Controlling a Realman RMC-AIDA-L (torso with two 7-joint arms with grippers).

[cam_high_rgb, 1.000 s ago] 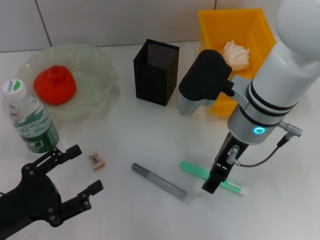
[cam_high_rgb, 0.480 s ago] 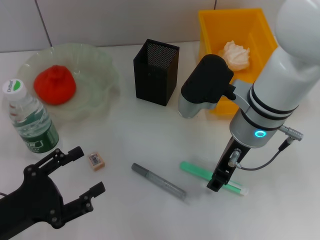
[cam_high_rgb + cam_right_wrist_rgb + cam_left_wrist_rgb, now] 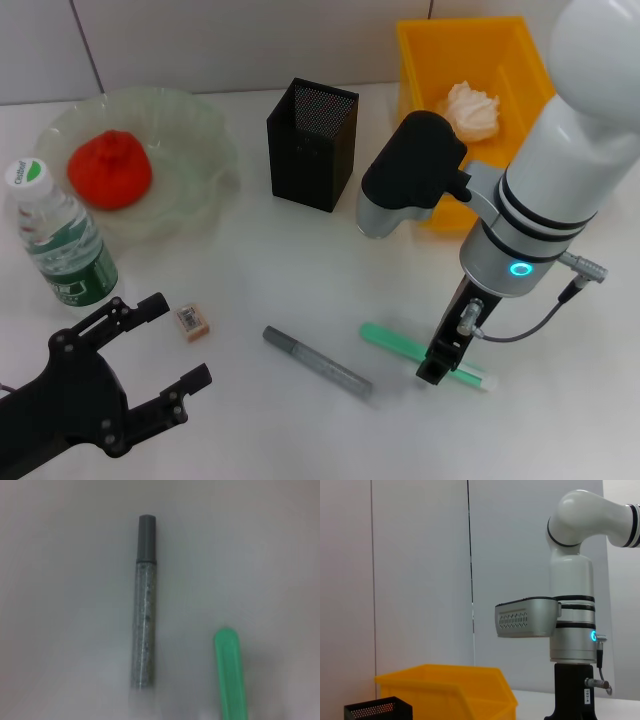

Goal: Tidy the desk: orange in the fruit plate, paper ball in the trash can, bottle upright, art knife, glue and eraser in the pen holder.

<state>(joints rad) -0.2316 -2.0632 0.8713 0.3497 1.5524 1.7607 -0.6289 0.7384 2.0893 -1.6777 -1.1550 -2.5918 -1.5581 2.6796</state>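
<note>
On the white surface (image 3: 300, 290), the right gripper (image 3: 432, 372) sits over the green art knife (image 3: 400, 346), but I cannot tell how its fingers are. The silver glue pen (image 3: 317, 362) lies beside it. The left gripper (image 3: 168, 345) waits with fingers spread near the eraser (image 3: 192, 320).

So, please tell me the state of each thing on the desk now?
orange: in the fruit plate.
paper ball: in the trash can.
bottle: upright.
pen holder: upright.
eraser: lying on desk.
grey stick: lying flat.
green stick: lying flat, under right claw.
left claw: open, near eraser.
</note>
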